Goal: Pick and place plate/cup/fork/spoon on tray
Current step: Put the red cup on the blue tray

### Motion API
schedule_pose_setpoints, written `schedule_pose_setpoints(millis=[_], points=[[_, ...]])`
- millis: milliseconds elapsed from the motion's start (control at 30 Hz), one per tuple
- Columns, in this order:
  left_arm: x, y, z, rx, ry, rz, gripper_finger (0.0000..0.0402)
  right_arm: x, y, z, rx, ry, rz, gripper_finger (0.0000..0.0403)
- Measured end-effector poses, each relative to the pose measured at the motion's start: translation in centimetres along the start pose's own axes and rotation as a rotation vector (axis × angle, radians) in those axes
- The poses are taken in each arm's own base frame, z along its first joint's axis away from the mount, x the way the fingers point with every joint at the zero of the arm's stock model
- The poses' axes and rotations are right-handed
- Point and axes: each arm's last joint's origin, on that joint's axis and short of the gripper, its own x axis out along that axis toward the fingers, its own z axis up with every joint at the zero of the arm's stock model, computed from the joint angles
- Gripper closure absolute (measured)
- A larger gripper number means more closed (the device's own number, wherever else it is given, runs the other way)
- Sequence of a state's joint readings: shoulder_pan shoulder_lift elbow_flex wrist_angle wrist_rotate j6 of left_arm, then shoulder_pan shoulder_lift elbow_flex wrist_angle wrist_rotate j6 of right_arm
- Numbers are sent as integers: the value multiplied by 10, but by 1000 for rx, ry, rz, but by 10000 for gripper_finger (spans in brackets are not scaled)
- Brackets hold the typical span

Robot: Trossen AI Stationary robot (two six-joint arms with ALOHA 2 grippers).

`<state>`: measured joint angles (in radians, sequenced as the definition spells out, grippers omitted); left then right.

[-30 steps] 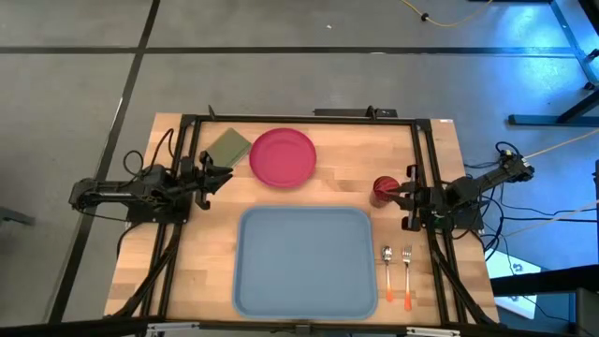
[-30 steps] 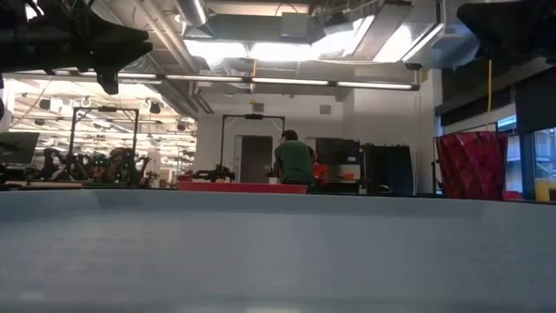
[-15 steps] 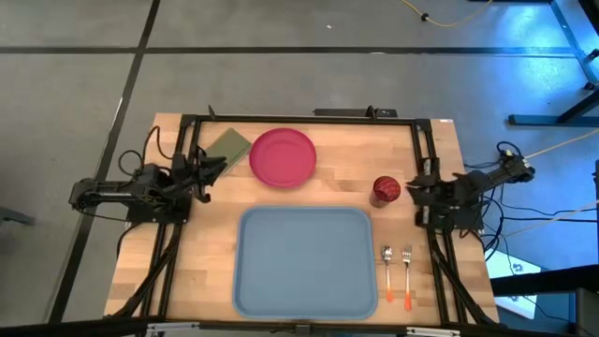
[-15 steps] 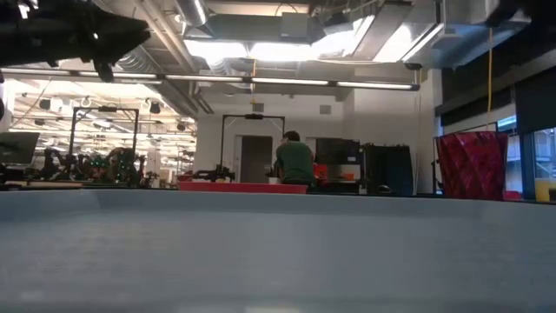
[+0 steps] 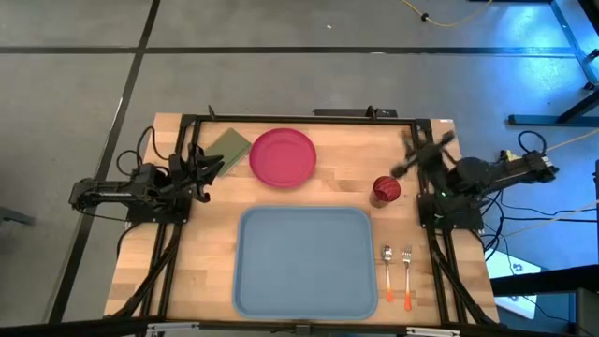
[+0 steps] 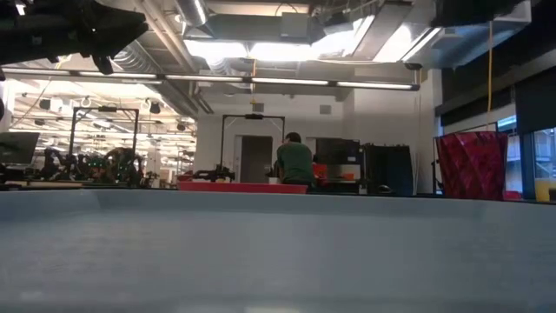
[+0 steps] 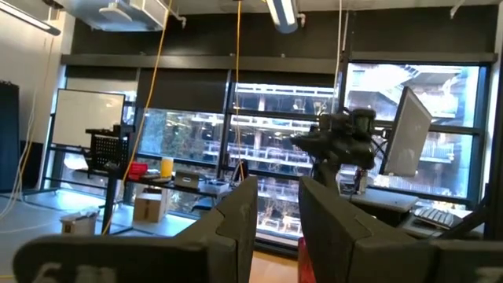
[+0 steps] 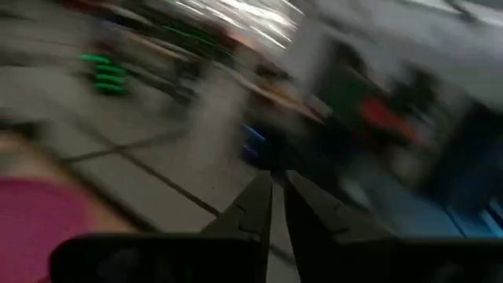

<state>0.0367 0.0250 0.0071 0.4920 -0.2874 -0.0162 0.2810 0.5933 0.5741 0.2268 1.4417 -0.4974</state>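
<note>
Left arm [image 5: 131, 194]: matte black, chunky jointed segments, with black cables looping off its body.
Right arm [image 5: 482, 178]: the same black build, a thin cable trailing from its outer end.
Left fingers [image 7: 240, 224]: two dark grey, flat, blunt-tipped blades with a narrow gap between them.
Right fingers [image 8: 255, 206]: dark, tapering to slim points, nearly meeting.
Wrist housing: dark rounded block below each pair of fingers.

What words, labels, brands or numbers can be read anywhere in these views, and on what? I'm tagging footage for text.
None can be read.
The tray, plate, cup, fork and spoon: no print shows.
The whiteboard in the left wrist view: marks, if any, too faint to read.
The right wrist view is too blurred to show any text.
</note>
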Motion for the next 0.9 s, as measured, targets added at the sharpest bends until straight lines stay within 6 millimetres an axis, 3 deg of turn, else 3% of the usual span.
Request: schedule_pose_setpoints(millis=[100, 267, 433, 633, 800, 900], points=[[0, 0, 0, 0, 1, 0, 314, 1, -6, 21, 127, 52, -115, 360], [0, 0, 0, 0, 1, -1, 314, 5, -12, 58, -11, 25, -72, 360], [0, 0, 0, 0, 1, 0, 314, 15, -28, 79, -83, 83, -195, 360], [0, 0, 0, 0, 2, -1, 314, 27, -31, 68, -166, 111, -269, 360], [0, 0, 0, 0, 2, 0, 314, 36, -23, 47, -197, 64, -224, 360], [0, 0, 0, 0, 2, -1, 314, 43, -10, 33, -217, 26, -113, 363]])
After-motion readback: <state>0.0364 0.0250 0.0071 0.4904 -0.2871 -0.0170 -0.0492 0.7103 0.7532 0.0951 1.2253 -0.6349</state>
